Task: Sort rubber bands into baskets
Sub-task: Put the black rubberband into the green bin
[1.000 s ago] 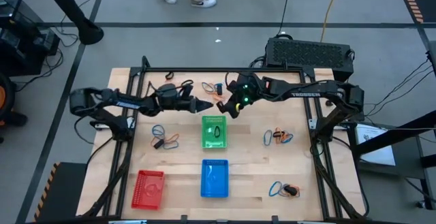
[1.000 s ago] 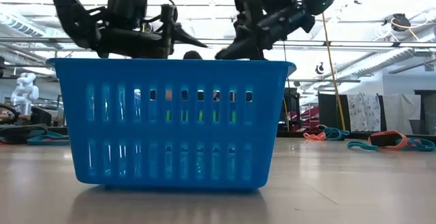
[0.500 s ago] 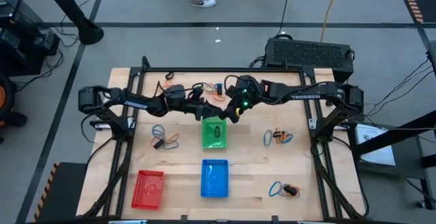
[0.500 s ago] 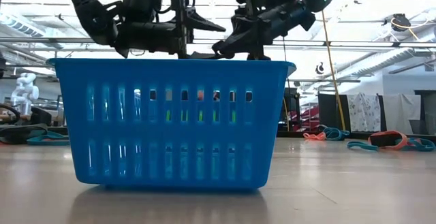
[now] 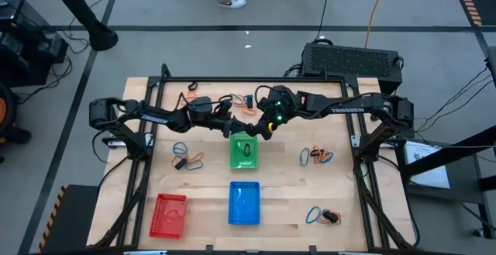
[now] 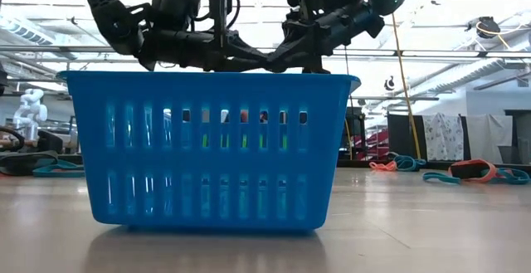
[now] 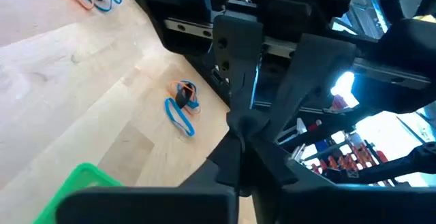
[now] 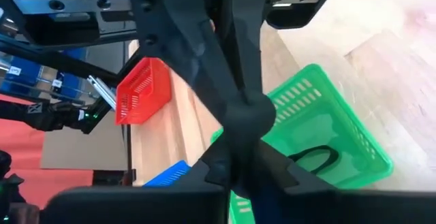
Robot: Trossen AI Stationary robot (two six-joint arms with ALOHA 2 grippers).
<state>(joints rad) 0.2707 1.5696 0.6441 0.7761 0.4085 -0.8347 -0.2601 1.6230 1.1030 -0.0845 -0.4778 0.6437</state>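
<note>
Your left pincer (image 5: 239, 128) and right pincer (image 5: 253, 127) meet tip to tip, both narrowed, above the green basket (image 5: 244, 151) mid-table, a black band (image 5: 245, 148) inside; any band between them is hidden.

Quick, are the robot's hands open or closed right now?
Left gripper: closed; nothing visible in it.
Right gripper: closed; nothing visible in it.

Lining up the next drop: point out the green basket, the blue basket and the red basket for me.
green basket (image 5: 235, 159), high view, on its left rim.
blue basket (image 5: 244, 215), high view, on the bare floor near its front wall.
red basket (image 5: 169, 215), high view, on its mesh floor.
</note>
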